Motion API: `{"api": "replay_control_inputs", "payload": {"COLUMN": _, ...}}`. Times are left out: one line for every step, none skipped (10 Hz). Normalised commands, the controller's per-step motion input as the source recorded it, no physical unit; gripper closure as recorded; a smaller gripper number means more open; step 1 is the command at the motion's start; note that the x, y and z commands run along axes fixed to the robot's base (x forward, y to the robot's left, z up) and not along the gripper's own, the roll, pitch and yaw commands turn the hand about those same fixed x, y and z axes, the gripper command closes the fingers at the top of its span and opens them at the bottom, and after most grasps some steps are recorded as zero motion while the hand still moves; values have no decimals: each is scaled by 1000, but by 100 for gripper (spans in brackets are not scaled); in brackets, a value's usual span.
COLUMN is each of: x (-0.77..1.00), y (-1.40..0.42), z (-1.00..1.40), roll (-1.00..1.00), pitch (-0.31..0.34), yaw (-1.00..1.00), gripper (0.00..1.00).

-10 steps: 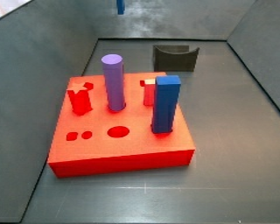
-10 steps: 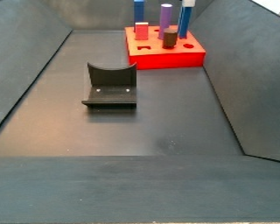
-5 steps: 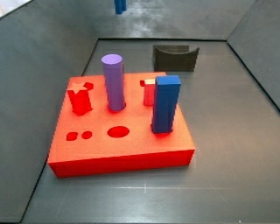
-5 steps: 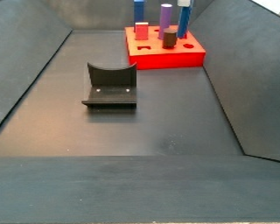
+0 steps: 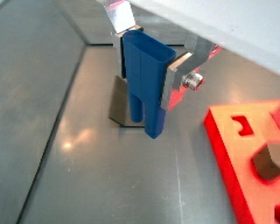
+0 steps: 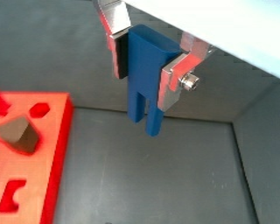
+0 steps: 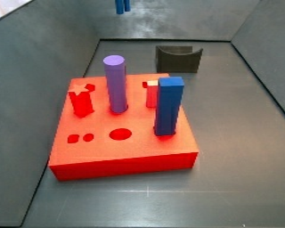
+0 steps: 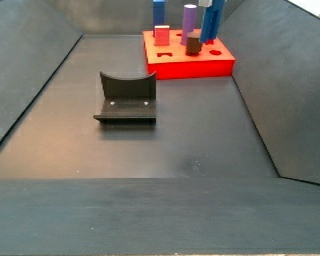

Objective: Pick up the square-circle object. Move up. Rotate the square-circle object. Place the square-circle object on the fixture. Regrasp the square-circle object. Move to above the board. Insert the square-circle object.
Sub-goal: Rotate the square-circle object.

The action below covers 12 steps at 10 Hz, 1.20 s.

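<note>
My gripper (image 5: pixel 149 66) is shut on the square-circle object (image 5: pixel 143 83), a dark-blue piece that hangs down from between the silver fingers (image 5: pixel 175 74). Both wrist views show this hold, with the gripper (image 6: pixel 145 57) and the object (image 6: pixel 146 87) high above the grey floor. In a side view only the object's lower end (image 7: pixel 121 5) shows at the upper edge, and it also shows high near the board (image 8: pixel 215 12). The red board (image 7: pixel 121 151) lies below and off to the side (image 5: pixel 241 157). The fixture (image 7: pixel 178 59) stands bare on the floor (image 8: pixel 124 98).
On the board stand a tall purple cylinder (image 7: pixel 114 82), a tall blue square post (image 7: pixel 169 105) and short red pegs (image 7: pixel 81 100). Round and square holes (image 7: pixel 120 134) open near its front. Sloping grey walls (image 8: pixel 29 80) enclose the floor.
The held object has turned in place at the top of a side view. The board, its posts and the fixture have not moved.
</note>
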Motion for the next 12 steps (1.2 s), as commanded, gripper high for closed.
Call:
{"api": "replay_control_inputs", "payload": {"x": 3, "y": 0, "z": 3, "roll": -39, "pitch": 30, "yaw": -1000, "gripper": 100}}
{"api": "replay_control_inputs", "payload": {"x": 3, "y": 2, "z": 3, "roll": -42, "pitch": 32, "yaw": -1000, "gripper": 100}}
{"api": "replay_control_inputs", "payload": {"x": 3, "y": 4, "z": 3, "roll": -46, "pitch": 35, "yaw": -1000, "gripper": 100}}
{"api": "replay_control_inputs", "payload": {"x": 3, "y": 6, "z": 3, "roll": -52, "pitch": 40, "yaw": -1000, "gripper": 100}}
{"api": "replay_control_inputs", "payload": {"x": 3, "y": 7, "z": 3, "roll": -58, "pitch": 44, "yaw": -1000, "gripper": 100}}
{"api": "replay_control_inputs", "payload": {"x": 3, "y": 7, "z": 3, "roll": -66, "pitch": 50, "yaw": -1000, "gripper": 100}}
{"api": "replay_control_inputs", "payload": {"x": 4, "y": 8, "z": 4, "roll": -79, "pitch": 60, "yaw": -1000, "gripper": 100}}
{"api": "replay_control_inputs", "payload": {"x": 5, "y": 8, "z": 5, "roll": -93, "pitch": 70, "yaw": -1000, "gripper": 100}}
{"api": "replay_control_inputs", "payload": {"x": 6, "y": 8, "z": 6, "roll": -114, "pitch": 85, "yaw": -1000, "gripper": 100}}
{"api": "replay_control_inputs", "payload": {"x": 7, "y": 9, "z": 7, "roll": -127, "pitch": 94, "yaw": -868, "gripper": 100}}
{"api": "replay_control_inputs", "payload": {"x": 10, "y": 9, "z": 10, "roll": -127, "pitch": 92, "yaw": -492, "gripper": 100}}
{"api": "replay_control_inputs", "payload": {"x": 12, "y": 9, "z": 11, "roll": -127, "pitch": 92, "yaw": -375, "gripper": 100}}
